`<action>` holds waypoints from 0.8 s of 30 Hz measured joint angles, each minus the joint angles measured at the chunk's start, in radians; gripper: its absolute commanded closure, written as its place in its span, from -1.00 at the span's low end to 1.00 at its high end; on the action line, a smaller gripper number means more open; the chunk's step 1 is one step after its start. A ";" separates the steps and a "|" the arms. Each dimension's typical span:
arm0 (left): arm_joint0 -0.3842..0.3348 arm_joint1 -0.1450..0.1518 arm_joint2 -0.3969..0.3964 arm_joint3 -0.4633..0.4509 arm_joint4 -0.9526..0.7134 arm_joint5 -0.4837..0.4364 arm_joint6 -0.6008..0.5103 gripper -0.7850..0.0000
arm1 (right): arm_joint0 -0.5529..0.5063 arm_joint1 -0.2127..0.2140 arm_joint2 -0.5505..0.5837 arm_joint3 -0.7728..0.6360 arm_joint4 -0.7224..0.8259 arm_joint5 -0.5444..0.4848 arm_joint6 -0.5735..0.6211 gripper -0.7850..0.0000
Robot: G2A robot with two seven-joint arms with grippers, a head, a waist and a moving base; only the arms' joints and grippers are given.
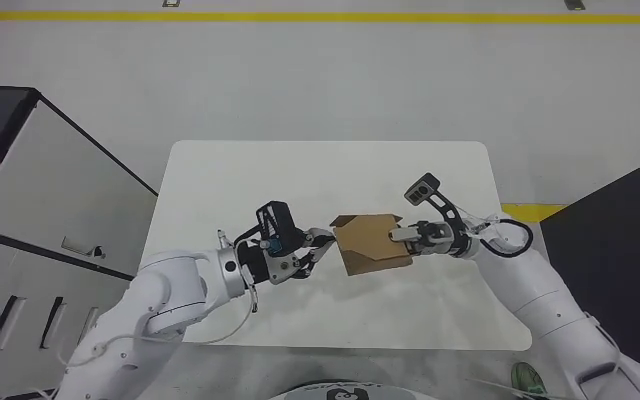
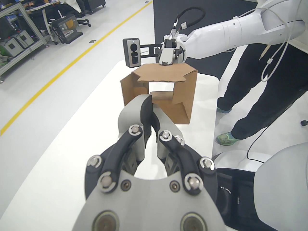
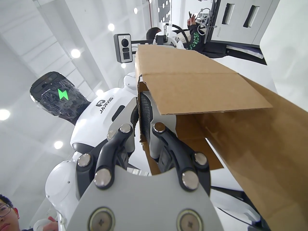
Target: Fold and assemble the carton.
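Note:
A brown cardboard carton (image 1: 372, 246) is held half-formed above the middle of the white table (image 1: 300, 180), its open end with loose flaps facing my left arm. My right gripper (image 1: 397, 233) is shut on the carton's upper far panel; in the right wrist view its fingers (image 3: 145, 111) pinch the cardboard edge of the carton (image 3: 216, 121). My left gripper (image 2: 150, 99) is shut with nothing seen between its fingers, its tips at the open end of the carton (image 2: 185, 97), close to an inner flap. From the left wrist view my right gripper (image 2: 165, 63) sits on the carton's top far edge.
A person's legs (image 2: 264, 92) stand beside the table near my right arm. A dark cabinet (image 2: 204, 5) stands past the table's right end, and a grey cabinet (image 1: 60, 180) flanks the other side. Bare tabletop (image 2: 72, 133) lies below the carton.

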 measured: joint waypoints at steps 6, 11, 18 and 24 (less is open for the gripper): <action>0.034 0.003 -0.038 -0.012 0.027 0.011 0.028 1.00 | 0.011 0.005 -0.021 0.010 0.043 0.038 0.000 1.00; 0.037 0.003 -0.040 -0.013 0.032 0.015 0.031 1.00 | 0.011 0.005 -0.021 0.010 0.042 0.037 0.000 1.00; 0.040 0.001 -0.047 -0.021 0.066 0.051 0.059 1.00 | 0.003 0.002 -0.021 0.010 0.069 0.109 -0.017 1.00; 0.061 0.000 -0.069 -0.030 0.115 0.085 0.078 1.00 | 0.014 -0.006 -0.035 0.030 0.143 0.248 0.000 1.00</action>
